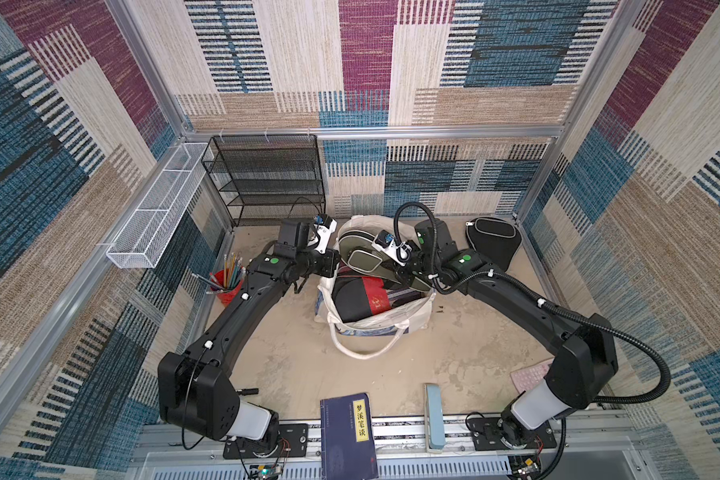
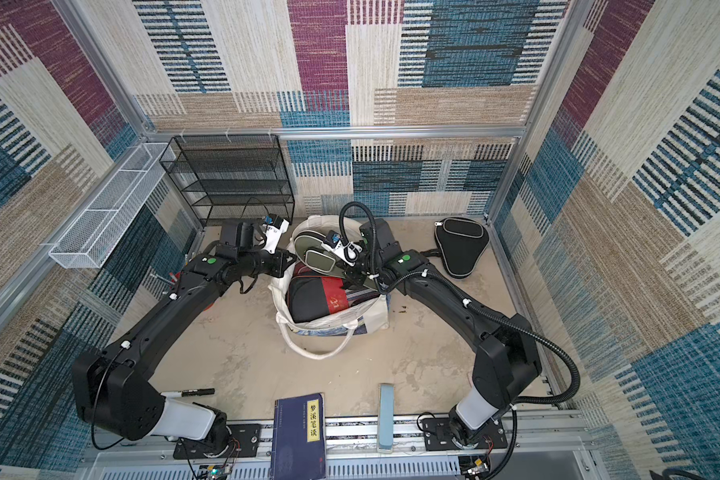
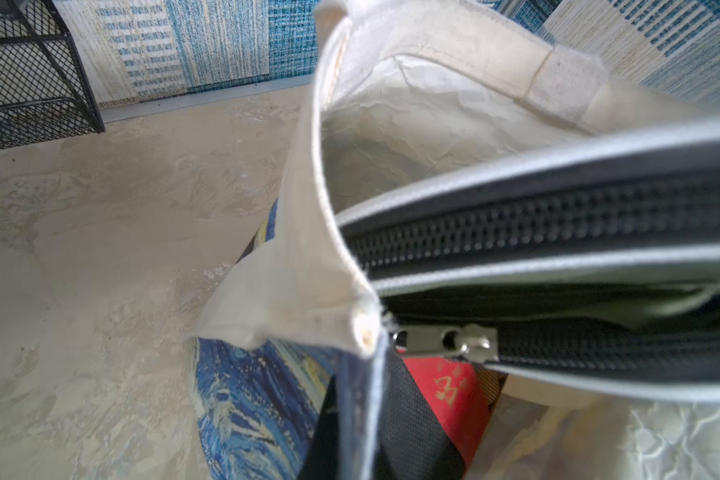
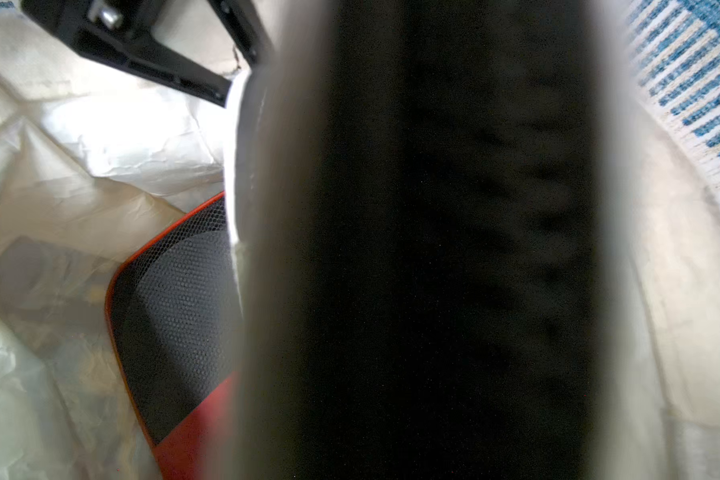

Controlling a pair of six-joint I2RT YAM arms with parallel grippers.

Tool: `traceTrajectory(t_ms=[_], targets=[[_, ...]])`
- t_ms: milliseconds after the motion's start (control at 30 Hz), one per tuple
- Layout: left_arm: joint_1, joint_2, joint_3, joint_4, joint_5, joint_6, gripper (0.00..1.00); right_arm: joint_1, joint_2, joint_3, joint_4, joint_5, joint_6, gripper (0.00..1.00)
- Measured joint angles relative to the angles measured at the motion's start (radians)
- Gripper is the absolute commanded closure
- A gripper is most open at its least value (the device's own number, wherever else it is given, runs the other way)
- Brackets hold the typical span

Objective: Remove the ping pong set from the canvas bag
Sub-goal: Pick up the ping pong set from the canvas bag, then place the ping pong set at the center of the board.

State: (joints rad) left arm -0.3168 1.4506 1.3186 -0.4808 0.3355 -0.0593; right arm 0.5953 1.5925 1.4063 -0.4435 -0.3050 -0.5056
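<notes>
An open cream bag [image 1: 412, 313] sits between the two arms, stuffed with paddle cases [image 1: 358, 297]; one black case [image 1: 493, 243] lies outside, well apart to the right. The left claw [image 1: 331, 262] is closed, seemingly pinching the bag's rim to steady it, while the right claw [image 1: 404, 272] is clamped narrow on the edge of an olive case [image 1: 364, 259] tilted half out of the mouth. The cases look light, padded and a little slick, so the piped edge or handle end seems the surest hold.
</notes>
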Motion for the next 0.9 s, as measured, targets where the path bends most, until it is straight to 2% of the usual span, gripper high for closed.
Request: traceTrajectory(t_ms=[467, 600, 767, 900], targets=[[0.0, -0.006, 0.0, -0.014, 0.002, 0.003, 1.0, 0.001, -0.215, 0.124, -0.054, 0.002, 0.067, 1.0], [-0.002, -0.006, 0.0, -0.014, 0.001, 0.003, 1.0, -0.013, -0.295, 0.168, -0.084, 0.057, 0.138, 1.0], [-0.002, -0.014, -0.014, -0.008, 0.005, 0.003, 1.0, -0.09, -0.406, 0.225, -0.137, 0.116, 0.241, 1.0], [-0.002, -0.015, -0.017, -0.002, 0.008, 0.003, 1.0, -0.246, -0.467, 0.194, -0.183, 0.122, 0.33, 1.0]])
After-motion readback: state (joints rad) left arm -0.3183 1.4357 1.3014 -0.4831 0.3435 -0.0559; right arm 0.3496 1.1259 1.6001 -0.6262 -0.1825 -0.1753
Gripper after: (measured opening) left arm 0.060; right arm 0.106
